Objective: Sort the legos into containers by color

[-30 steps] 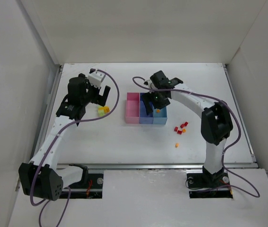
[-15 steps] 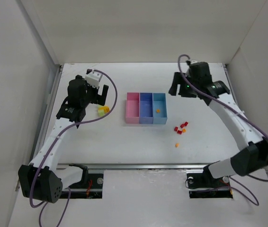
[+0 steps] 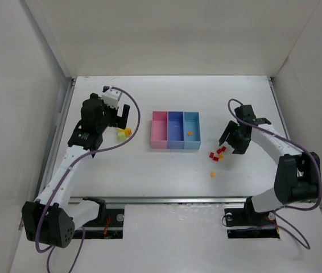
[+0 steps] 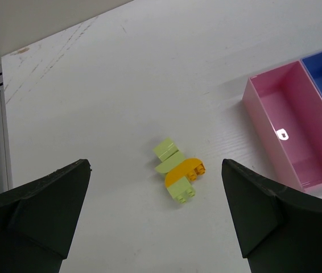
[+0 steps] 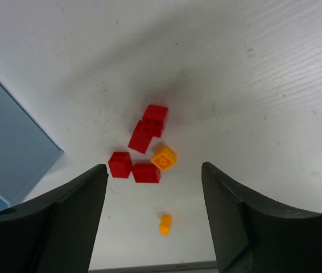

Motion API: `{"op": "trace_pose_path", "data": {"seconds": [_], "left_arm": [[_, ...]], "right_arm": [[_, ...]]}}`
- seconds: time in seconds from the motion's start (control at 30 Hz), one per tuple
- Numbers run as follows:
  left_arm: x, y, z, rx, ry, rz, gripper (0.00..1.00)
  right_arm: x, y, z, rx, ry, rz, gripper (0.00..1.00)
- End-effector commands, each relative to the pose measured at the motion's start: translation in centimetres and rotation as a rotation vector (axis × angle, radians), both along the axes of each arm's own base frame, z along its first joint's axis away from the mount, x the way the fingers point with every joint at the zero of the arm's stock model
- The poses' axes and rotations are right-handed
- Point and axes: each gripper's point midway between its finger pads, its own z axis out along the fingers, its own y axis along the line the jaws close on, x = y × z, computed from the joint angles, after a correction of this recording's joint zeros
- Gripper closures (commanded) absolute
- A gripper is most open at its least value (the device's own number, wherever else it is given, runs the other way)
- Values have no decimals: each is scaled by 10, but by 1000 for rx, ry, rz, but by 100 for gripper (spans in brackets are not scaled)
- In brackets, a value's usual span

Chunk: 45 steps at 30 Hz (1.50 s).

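Observation:
The containers stand mid-table in a row: pink (image 3: 159,136), blue-violet (image 3: 175,137), light blue (image 3: 192,140) with one orange brick (image 3: 189,133) inside. My left gripper (image 3: 122,118) is open above a clump of yellow-green and orange legos (image 3: 124,133), seen in the left wrist view (image 4: 179,172) next to the pink bin (image 4: 289,133). My right gripper (image 3: 233,142) is open and empty over several red legos (image 3: 217,153). The right wrist view shows the red bricks (image 5: 141,153), an orange brick (image 5: 164,157) and a smaller orange brick (image 5: 165,224).
The small orange brick (image 3: 212,174) lies alone toward the near edge. White walls enclose the table on three sides. A metal rail (image 3: 184,199) runs along the near edge. The light blue bin's corner (image 5: 7,153) shows at the left of the right wrist view.
My right gripper left the light blue bin, swung out to the right, then came down over the red legos. An orange brick now lies in that bin. The left arm barely moved.

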Motion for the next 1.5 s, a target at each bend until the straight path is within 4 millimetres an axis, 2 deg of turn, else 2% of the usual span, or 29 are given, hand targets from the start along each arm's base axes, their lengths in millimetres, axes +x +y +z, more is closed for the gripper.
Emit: {"op": "trace_pose_path", "data": {"seconds": [0.0, 0.13, 0.17, 0.2, 0.27, 0.33, 0.53, 0.7, 0.8, 0.9, 0.93, 0.97, 1.03, 1.07, 1.1, 1.17, 1.2, 1.23, 1.3, 1.33, 1.37, 1.43, 1.47], "left_arm": [[-4, -2, 18, -36, -64, -1, 0], [-7, -1, 20, -37, -66, -1, 0], [-7, -1, 16, -35, -57, 0, 0], [-8, -1, 14, -33, -48, 0, 0], [-9, -3, 14, -36, -47, -9, 0], [-9, -3, 14, -36, -47, -9, 0], [-9, -3, 14, -36, -47, -9, 0], [-9, -3, 14, -36, -47, -9, 0], [-9, -4, 14, -39, -46, -19, 0], [-10, -6, 16, -42, -46, -28, 0], [-10, -6, 16, -42, -46, -28, 0], [-10, -6, 16, -42, -46, -28, 0], [-8, -6, 12, -40, -35, -28, 0], [-8, -6, 12, -40, -35, -28, 0], [-8, -6, 12, -40, -35, -28, 0], [-6, -7, 11, -40, -35, -28, 0], [-6, -7, 11, -40, -35, -28, 0], [-4, -6, 13, -49, -42, -16, 0], [-3, -6, 10, -47, -33, -15, 0], [-3, -9, 15, -63, -41, -20, 0], [-4, -8, 17, -61, -32, -20, 0], [-5, -15, 21, -74, -22, -59, 0], [-7, -17, 18, -67, -10, -76, 0]], "right_arm": [[31, 6, 1, 62, -86, -75, 28], [39, 6, -10, 64, -77, -106, 36], [46, 5, -6, 60, -101, -110, 37], [45, 3, -14, 48, -77, -123, 37], [50, 2, -18, 36, -70, -128, 37], [47, 1, -28, 23, -39, -108, 39], [43, -6, -32, -10, -39, -121, 49], [46, -8, -32, -20, -50, -125, 78], [43, -10, -35, -30, -43, -128, 91], [43, -17, -27, -69, -66, -123, 100], [46, -19, -20, -82, -79, -111, 100], [57, -13, -3, -115, -127, -75, 100], [65, 0, 28, -197, -203, 30, 100], [68, 22, 46, -252, -260, 107, 100], [81, 39, 76, -258, -345, 153, 100], [95, 76, 114, -260, -493, 301, 100], [94, 114, 133, -211, -565, 406, 100], [96, 134, 146, -172, -619, 467, 100], [95, 175, 139, -93, -612, 622, 100], [99, 188, 146, -79, -615, 658, 100], [102, 198, 123, -95, -560, 708, 100], [97, 217, 117, -106, -540, 757, 100], [97, 221, 109, -123, -528, 777, 100]]}}
